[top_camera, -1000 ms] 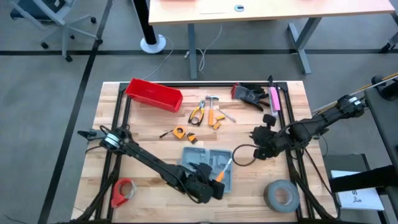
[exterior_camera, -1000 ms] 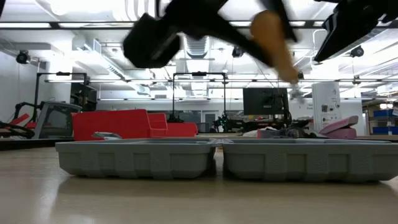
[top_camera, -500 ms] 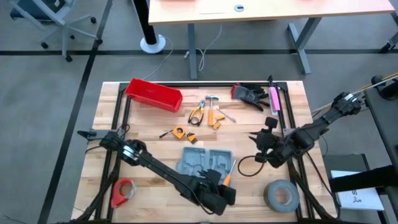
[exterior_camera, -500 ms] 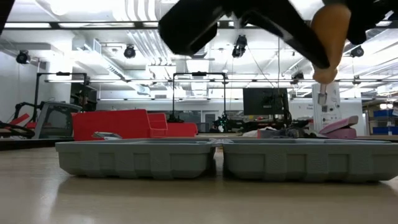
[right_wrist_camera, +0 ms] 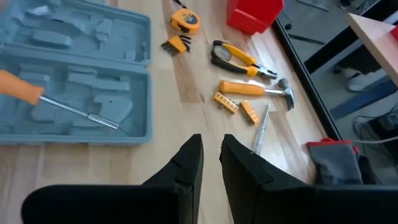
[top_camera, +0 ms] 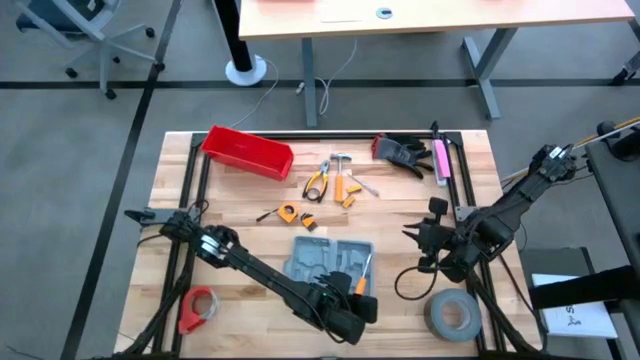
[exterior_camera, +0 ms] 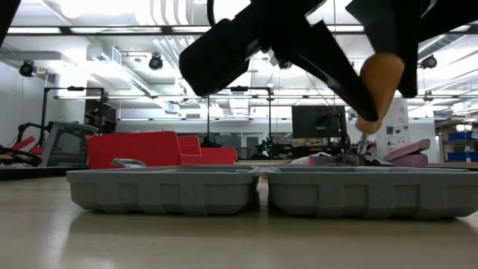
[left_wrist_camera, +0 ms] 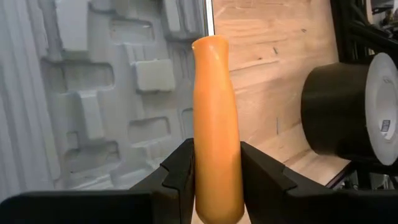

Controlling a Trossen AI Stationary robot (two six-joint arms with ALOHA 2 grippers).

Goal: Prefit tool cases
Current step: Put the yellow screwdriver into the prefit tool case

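Note:
The grey-blue tool case [top_camera: 328, 262] lies open and flat on the table's near middle, its moulded recesses facing up [left_wrist_camera: 93, 93]. My left gripper [top_camera: 357, 297] hangs over the case's right near corner, shut on an orange-handled screwdriver [right_wrist_camera: 59, 99]. The screwdriver's metal shaft [top_camera: 366, 262] slants down over the case's right half [exterior_camera: 362, 146]. My right gripper [top_camera: 415, 238] is to the right of the case, above the bare wood, shut with nothing in it [right_wrist_camera: 211, 149]. My left gripper pinches the screwdriver's orange handle [left_wrist_camera: 216, 168] between its two fingers, on the butt half. The fingers lie along the handle, slanting down from the near side. The handle's neck [left_wrist_camera: 210, 46] sticks out ahead. Whether the shaft's tip touches the case I cannot tell.
A red bin [top_camera: 247, 152] stands at the far left. Pliers [top_camera: 318, 181], a hammer [top_camera: 343, 168] and a tape measure [top_camera: 288, 212] lie beyond the case, gloves [top_camera: 400, 152] at the far right. A grey tape roll [top_camera: 452, 315] and a red roll [top_camera: 198, 306] sit near the front edge.
My left gripper has shifted a little toward the table's right edge and sunk, tipping the screwdriver so that its shaft points down at the case's right half. My right gripper has turned a little and barely moved, staying beside the case.

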